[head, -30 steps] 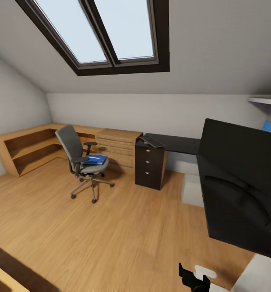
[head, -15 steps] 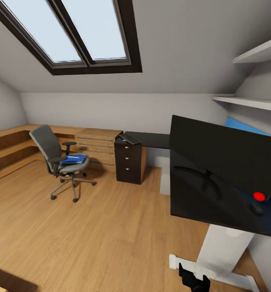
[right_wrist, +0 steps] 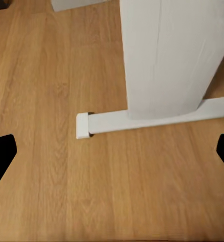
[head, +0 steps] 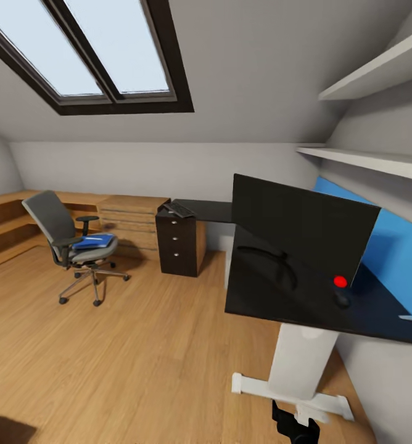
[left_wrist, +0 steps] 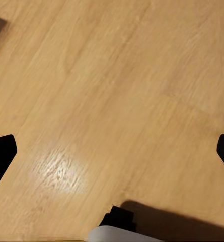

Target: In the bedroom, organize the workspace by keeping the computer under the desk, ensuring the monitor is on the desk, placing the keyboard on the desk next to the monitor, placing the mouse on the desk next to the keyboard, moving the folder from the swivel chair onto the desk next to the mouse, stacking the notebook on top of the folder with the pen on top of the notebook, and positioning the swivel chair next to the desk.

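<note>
The robot stands on the wood floor [head: 156,345] beside the desk [head: 304,302], its black top with the blue back panel [head: 391,253] at the right of the head view. The monitor [head: 298,228] sits on that top, red dot at its lower corner, with the mouse [head: 341,300] just in front of it. The white desk leg [right_wrist: 167,55] and its foot bar fill part of the right wrist view. Both grippers hang low over bare floor: the left gripper [left_wrist: 112,151] and the right gripper [right_wrist: 112,151] each show dark fingertips far apart at the picture edges, so both are spread wide and hold nothing.

Across the room the chair [head: 70,243] stands well apart from the desk, with the folder [head: 94,242] lying on its seat. The keyboard [head: 179,209] lies on the black desktop [head: 180,243], over the drawer cabinet.

The step in hand looks like travel to fetch an item. Best to drive to the chair or cabinet squarely, stop close enough that the arm reaches without stretching, keep the arms tucked clear of the desk leg while turning, and approach the thin folder from an overhanging edge, since it lies flat
</note>
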